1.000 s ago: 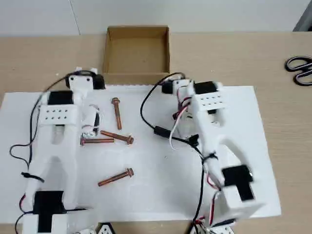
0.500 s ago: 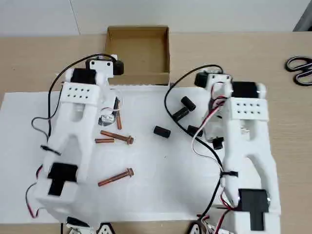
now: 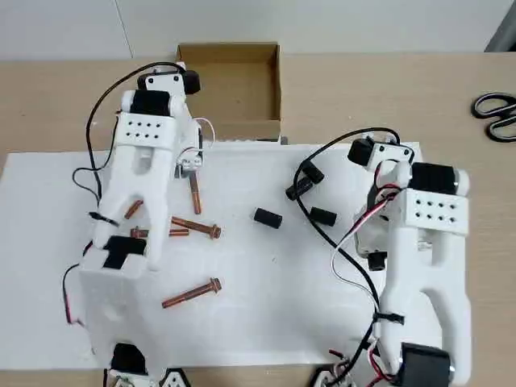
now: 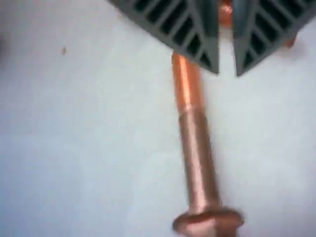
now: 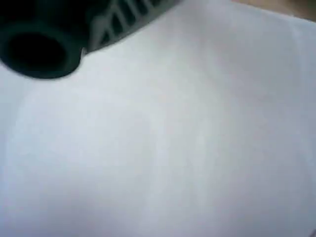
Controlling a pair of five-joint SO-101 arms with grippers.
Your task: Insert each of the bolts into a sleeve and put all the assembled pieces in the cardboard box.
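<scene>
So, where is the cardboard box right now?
High view: the cardboard box sits on the wooden table just beyond the white sheet's far edge, left of centre.

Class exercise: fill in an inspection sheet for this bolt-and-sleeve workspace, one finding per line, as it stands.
Surface: wooden table, white sheet on it.
Job's things: bolts and black sleeves loose on the sheet, none seen assembled; cardboard box empty.
Clutter: scissors at the table's edge.
Grippers: left gripper over a bolt; right gripper beside a sleeve.
Cables: black cables loop off both arms, one crossing the sheet.
Surroundings: nothing seen.
</scene>
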